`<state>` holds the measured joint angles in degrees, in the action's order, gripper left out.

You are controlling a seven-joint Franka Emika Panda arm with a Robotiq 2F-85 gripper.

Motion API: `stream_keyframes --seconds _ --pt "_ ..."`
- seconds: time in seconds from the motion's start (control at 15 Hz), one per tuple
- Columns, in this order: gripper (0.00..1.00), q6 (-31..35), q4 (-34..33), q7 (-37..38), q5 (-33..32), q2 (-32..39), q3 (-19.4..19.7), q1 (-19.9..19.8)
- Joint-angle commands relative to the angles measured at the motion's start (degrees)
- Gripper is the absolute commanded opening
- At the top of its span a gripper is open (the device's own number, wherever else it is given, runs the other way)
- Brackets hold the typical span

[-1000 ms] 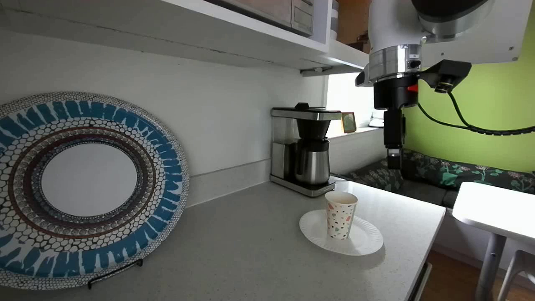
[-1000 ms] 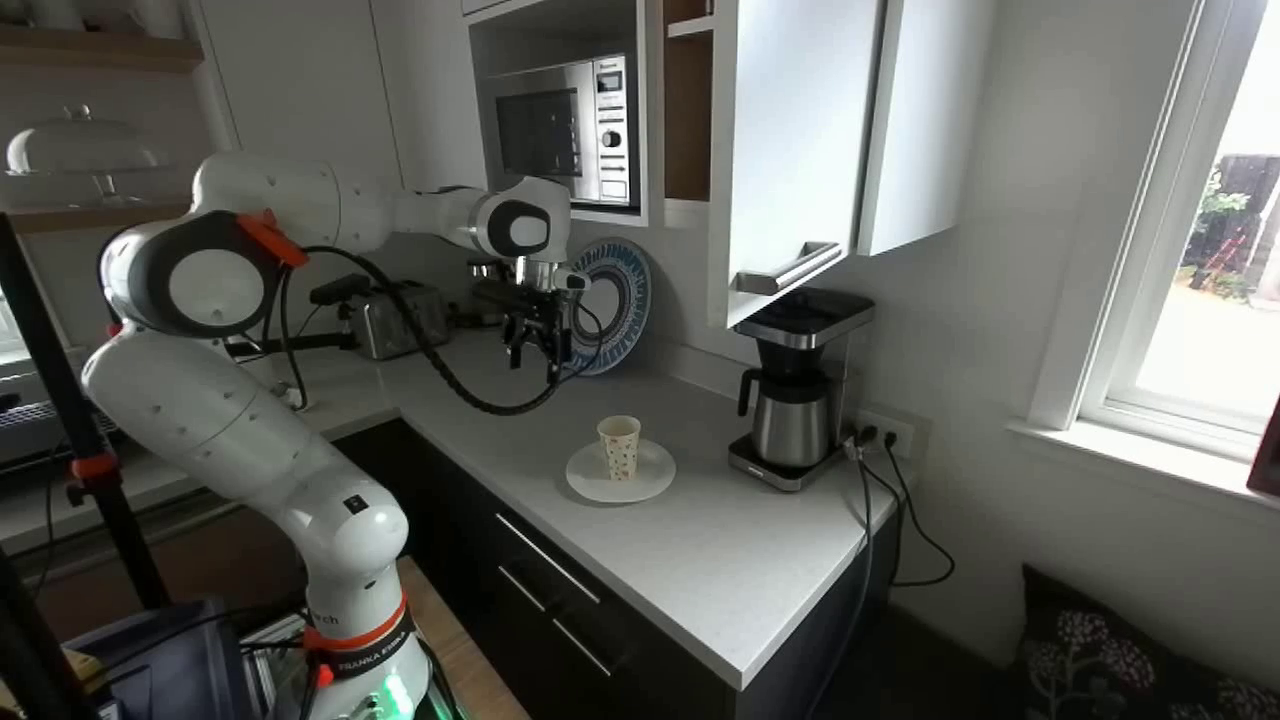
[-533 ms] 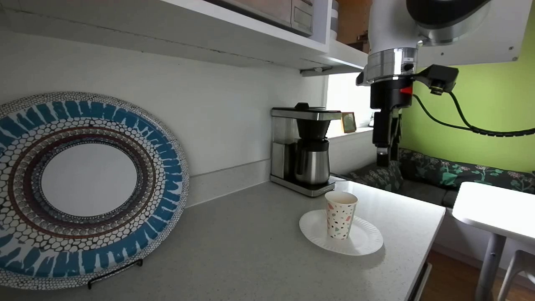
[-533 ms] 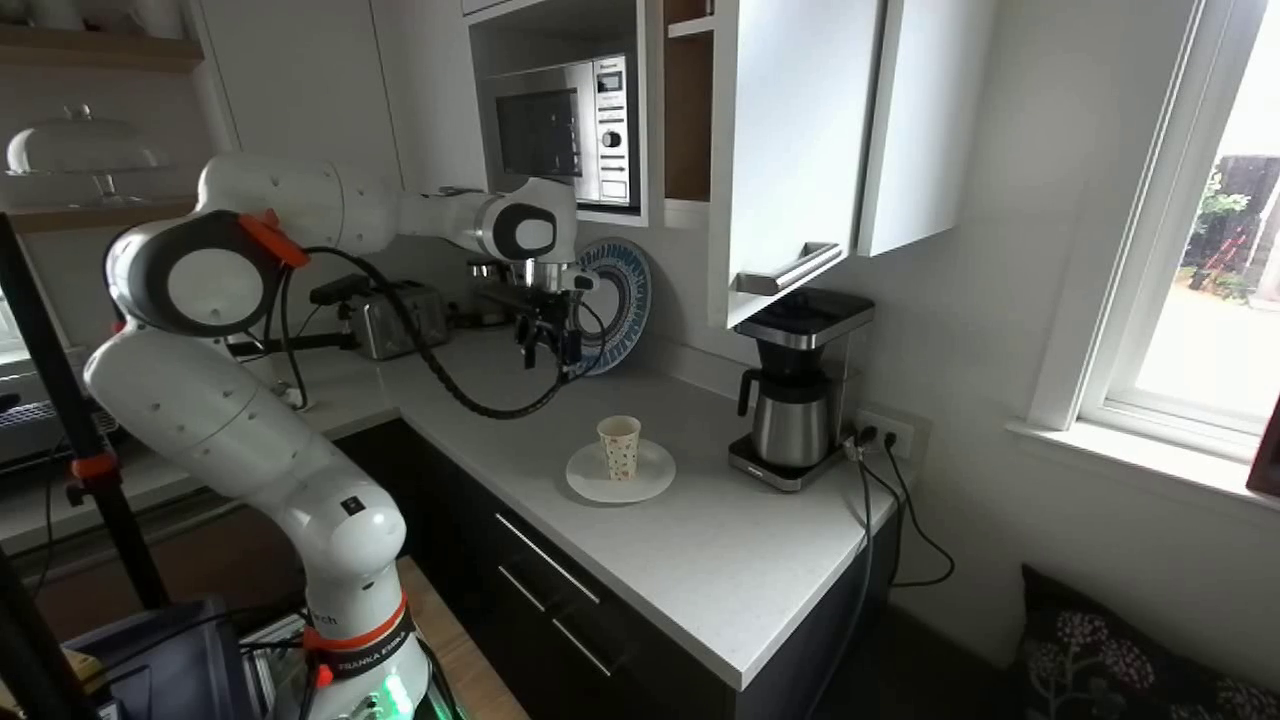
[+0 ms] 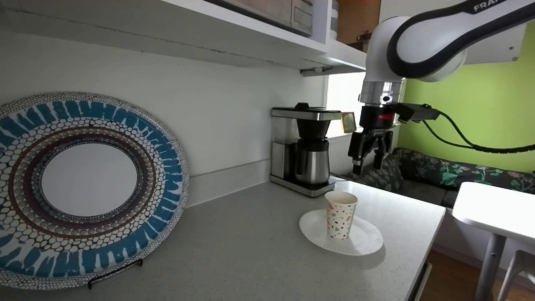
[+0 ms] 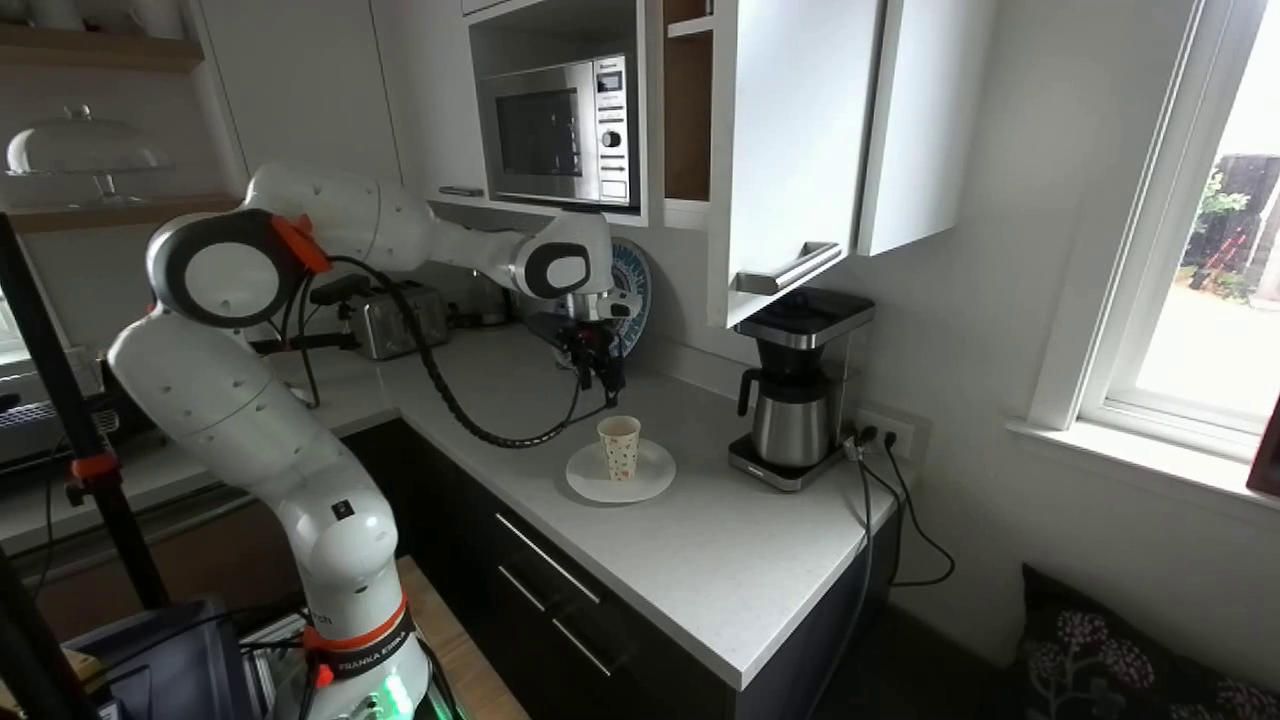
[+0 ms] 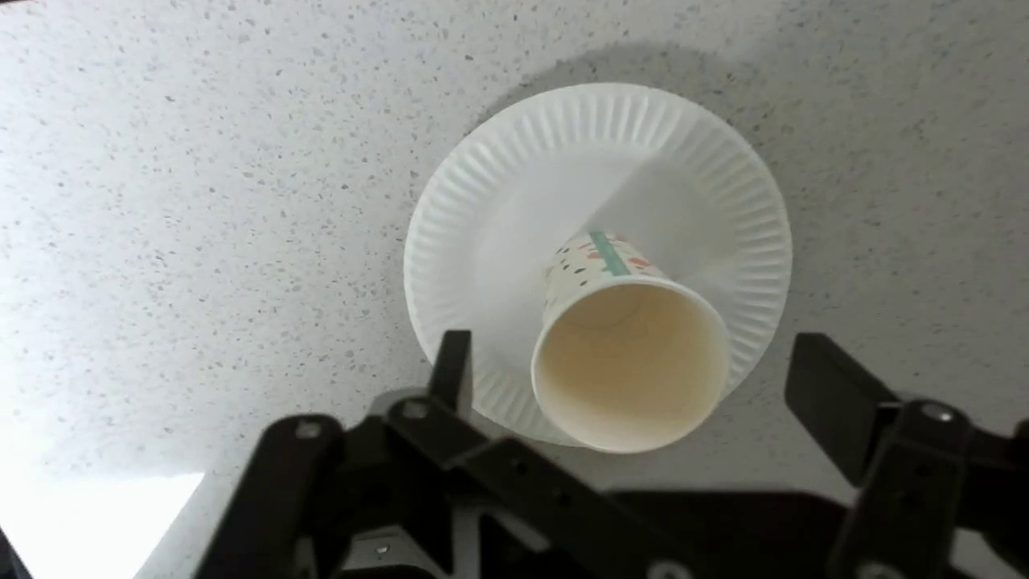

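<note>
A robot's gripper [image 5: 367, 165] hung with its fingers [image 7: 836, 402] spread wide, above a paper cup [image 5: 340, 217] and apart from it, in a household kitchen. Viewed from the wrist, the cup's round rim showed between the two dark fingers, lower down. The cup stood upright near the middle of a white paper plate [image 5: 311, 230], its pale side scattered with coral, green and black flecks, marked in one place by a teal strip, its inside a plain cream. The plate's rim was fluted, and shade covered part of it; beneath lay a speckled grey counter [image 5: 234, 246]. Just beyond, a black-and-steel coffee maker [image 6: 795, 385] stood near the white wall [image 5: 234, 125], a steel jug [image 5: 315, 167] resting on its base. Farther along, a large round platter [image 5: 90, 179] patterned in blue, brown and white was propped on a black stand [image 5: 115, 272]. A toaster [image 6: 385, 330] stood at the counter's far corner, and a microwave [image 6: 540, 130] sat overhead among the cupboards [image 6: 800, 140]. At the back of the room, dark flowered cushions [image 5: 480, 171] rested below a lime-green wall [image 5: 480, 92], with daylight coming in at a window [image 6: 1235, 250].
</note>
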<state>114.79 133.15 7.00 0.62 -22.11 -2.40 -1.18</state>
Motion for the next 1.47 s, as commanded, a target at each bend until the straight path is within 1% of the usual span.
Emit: stream_keyframes --seconds 0.0,0.13,0.27,0.4,0.47,0.53,0.6,0.67,0.8,0.87,0.93,1.07,1.33,1.4 --pt "1.00 4.83 2.81 2.67 -0.54 2.41 0.55 -1.03" --pt "1.00 7.83 3.98 3.09 -0.31 3.70 0.75 -1.28" --pt "1.00 9.35 4.53 3.66 -1.13 5.15 0.74 -1.64" --pt "1.00 9.97 4.99 3.46 -0.55 6.29 1.09 -1.62" --pt "0.75 10.12 5.13 3.03 0.11 6.81 1.40 -1.47" --pt "0.74 10.33 5.23 2.81 0.23 7.24 1.57 -1.43" --pt "0.68 10.64 5.35 2.89 0.28 7.67 1.70 -1.47" --pt "0.58 10.89 5.40 2.69 0.31 8.03 1.84 -1.44" --pt "0.42 11.45 5.45 2.46 0.72 8.45 2.11 -1.38" --pt "0.35 11.75 5.45 2.42 1.01 8.46 2.27 -1.39" --pt "0.72 12.30 5.64 2.56 1.63 8.35 2.39 -1.30" --pt "0.74 13.18 5.88 2.47 1.89 8.41 2.55 -1.28" --pt "1.00 15.24 6.44 2.43 3.01 8.59 2.83 -1.21" --pt "1.00 15.81 6.52 2.40 3.31 8.50 2.84 -1.16"
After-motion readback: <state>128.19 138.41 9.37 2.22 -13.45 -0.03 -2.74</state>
